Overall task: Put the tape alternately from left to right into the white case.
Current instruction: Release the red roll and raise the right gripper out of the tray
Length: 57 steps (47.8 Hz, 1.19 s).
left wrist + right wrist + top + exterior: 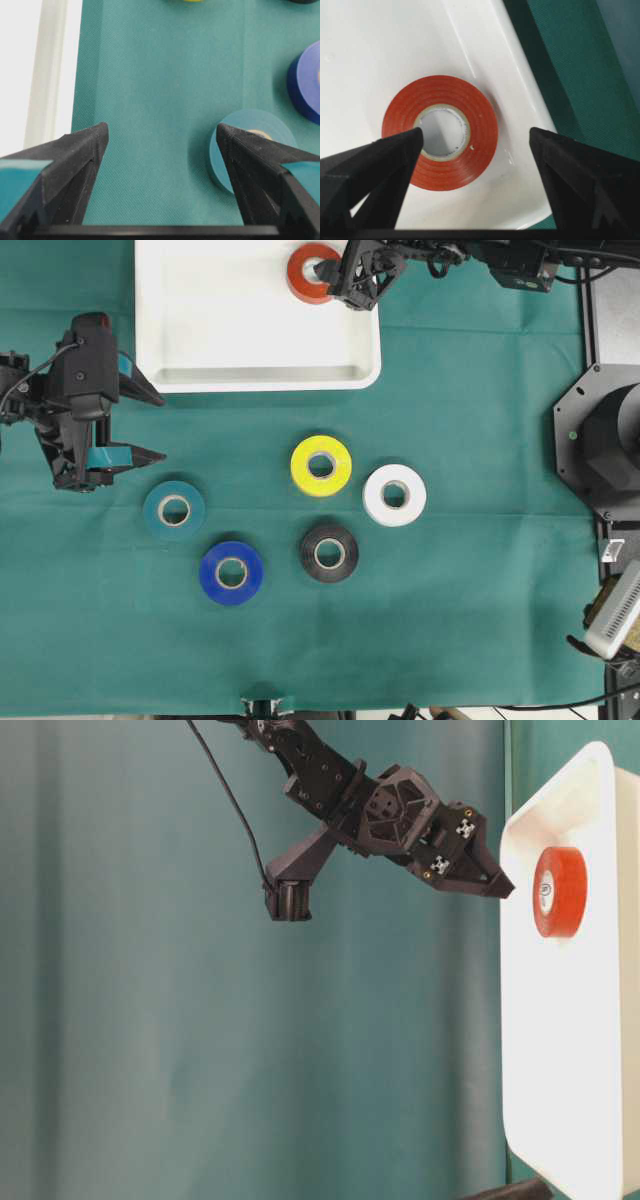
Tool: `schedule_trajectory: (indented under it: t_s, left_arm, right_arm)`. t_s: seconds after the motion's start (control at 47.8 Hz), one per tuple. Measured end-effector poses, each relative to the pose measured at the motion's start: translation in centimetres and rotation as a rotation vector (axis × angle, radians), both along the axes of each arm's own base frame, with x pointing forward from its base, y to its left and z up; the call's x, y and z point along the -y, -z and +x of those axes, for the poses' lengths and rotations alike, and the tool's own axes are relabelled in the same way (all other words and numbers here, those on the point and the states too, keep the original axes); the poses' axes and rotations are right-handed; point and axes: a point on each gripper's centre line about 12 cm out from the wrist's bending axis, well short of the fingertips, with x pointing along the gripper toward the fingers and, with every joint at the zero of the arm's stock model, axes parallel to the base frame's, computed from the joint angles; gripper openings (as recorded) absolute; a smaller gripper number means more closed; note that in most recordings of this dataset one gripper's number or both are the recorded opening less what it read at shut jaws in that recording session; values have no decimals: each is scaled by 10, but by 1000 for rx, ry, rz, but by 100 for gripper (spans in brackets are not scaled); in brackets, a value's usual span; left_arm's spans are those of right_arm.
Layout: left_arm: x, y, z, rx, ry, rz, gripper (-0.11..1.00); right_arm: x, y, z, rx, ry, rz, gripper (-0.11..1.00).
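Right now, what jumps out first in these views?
The red-orange roll lies flat in the far right corner of the white tray, with the right end effector open over it. Five more rolls wait on the green cloth: teal, blue, black, yellow and white. The left end effector hangs open near the teal one.

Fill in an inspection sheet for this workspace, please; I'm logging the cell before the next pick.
Surface: green cloth, flat.
Job's things: red-orange roll lies in the white case, at its right end; teal roll, blue roll, yellow roll, black roll, white roll on the cloth.
Clutter: nothing seen.
Grippers: left pincer open, empty, beside the teal roll; right pincer open over the red-orange roll.
Cables: black cable along the right arm.
Surroundings: black base at right.
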Motion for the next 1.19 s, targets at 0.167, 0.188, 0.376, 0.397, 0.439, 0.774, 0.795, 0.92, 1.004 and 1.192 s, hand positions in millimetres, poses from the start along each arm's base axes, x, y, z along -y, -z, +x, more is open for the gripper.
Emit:
schedule_trajectory:
  t_s: [0.167,0.188,0.376,0.397,0.439,0.774,0.795,0.92,1.004,1.192]
  left_arm:
    - [0,0,0,0,0,0,92]
    - [0,0,0,0,0,0,92]
    - [0,0,0,0,0,0,92]
    - [0,0,0,0,0,0,92]
    - [0,0,0,0,-1,-1,92]
    - [0,1,0,-6,0,0,92]
    - [0,1,0,-8,-1,0,92]
    - [0,1,0,-6,0,0,92]
    - [0,1,0,-6,0,0,92]
    - [0,1,0,-6,0,0,92]
  right_arm:
    - [0,0,0,-1,0,1,76]
    - [0,0,0,-2,-1,-1,76]
    - [-13,-2,3,0,-32,0,76]
    - [-16,-2,4,1,-39,-2,76]
    - [-21,-5,4,6,-51,-5,76]
    - [-79,-21,4,59,-193,-21,76]
    - [-83,-23,4,66,-203,-23,76]
    - [-104,-26,3,101,-261,-29,76]
    - [-117,-28,2,123,-299,-32,76]
    - [-138,-27,-3,132,-355,-28,76]
